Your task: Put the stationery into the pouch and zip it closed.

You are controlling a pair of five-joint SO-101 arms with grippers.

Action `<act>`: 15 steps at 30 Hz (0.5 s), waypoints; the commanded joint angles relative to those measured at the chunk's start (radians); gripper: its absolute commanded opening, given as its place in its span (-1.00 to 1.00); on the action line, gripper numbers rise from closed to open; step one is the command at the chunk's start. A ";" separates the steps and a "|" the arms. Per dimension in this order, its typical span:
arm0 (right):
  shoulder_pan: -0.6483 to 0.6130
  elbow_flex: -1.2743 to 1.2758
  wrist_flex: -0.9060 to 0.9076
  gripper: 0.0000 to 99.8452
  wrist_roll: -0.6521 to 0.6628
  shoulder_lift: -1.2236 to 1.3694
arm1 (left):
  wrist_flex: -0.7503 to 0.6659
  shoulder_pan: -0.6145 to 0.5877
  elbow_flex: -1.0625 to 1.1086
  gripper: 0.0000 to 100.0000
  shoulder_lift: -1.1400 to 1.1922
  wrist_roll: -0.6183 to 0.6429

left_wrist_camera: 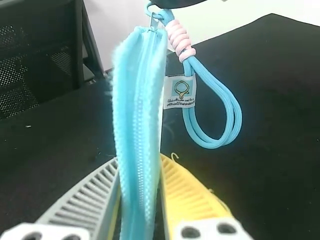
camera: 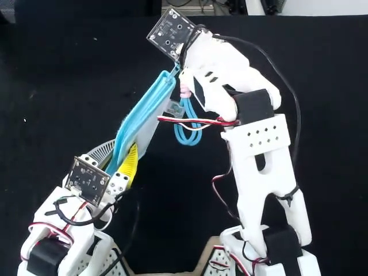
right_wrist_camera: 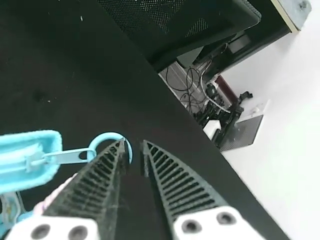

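The light blue pouch [camera: 144, 112] hangs stretched in the air between my two grippers, its zipper [left_wrist_camera: 142, 125] running closed along the edge. My left gripper [camera: 118, 156] is shut on the pouch's lower end, clamped between a grey finger [left_wrist_camera: 82, 200] and a yellow finger [left_wrist_camera: 187, 195]. At the far end, my right gripper [camera: 183, 72] is shut on the zipper pull [right_wrist_camera: 107, 145], whose ring sits at its fingertips [right_wrist_camera: 117, 152]. A blue cord loop [left_wrist_camera: 215, 115] with a pink wrap [left_wrist_camera: 180, 40] and a small label [left_wrist_camera: 180, 92] dangles from the pull.
A black table [camera: 57, 86] lies under both arms. Beyond its far edge are a dark mesh chair [right_wrist_camera: 190, 30], cables on the floor [right_wrist_camera: 210, 95] and a white wall [right_wrist_camera: 295, 125].
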 commanded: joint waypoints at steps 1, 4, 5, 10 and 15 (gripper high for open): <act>0.023 -0.047 0.121 -0.93 -0.040 -0.033 | 0.015 0.001 -0.027 -0.94 -0.005 -0.012; -0.063 -0.081 0.264 -0.72 -0.115 -0.061 | 0.015 0.001 -0.027 -0.94 -0.005 -0.012; -0.086 -0.099 0.301 -0.65 -0.137 -0.065 | 0.015 0.001 -0.027 -0.94 -0.005 -0.012; -0.172 -0.197 0.445 -0.59 -0.252 -0.082 | 0.015 0.001 -0.022 -0.94 -0.005 -0.012; -0.183 -0.337 0.548 -0.60 -0.397 -0.084 | 0.015 0.001 -0.022 -0.94 -0.005 -0.012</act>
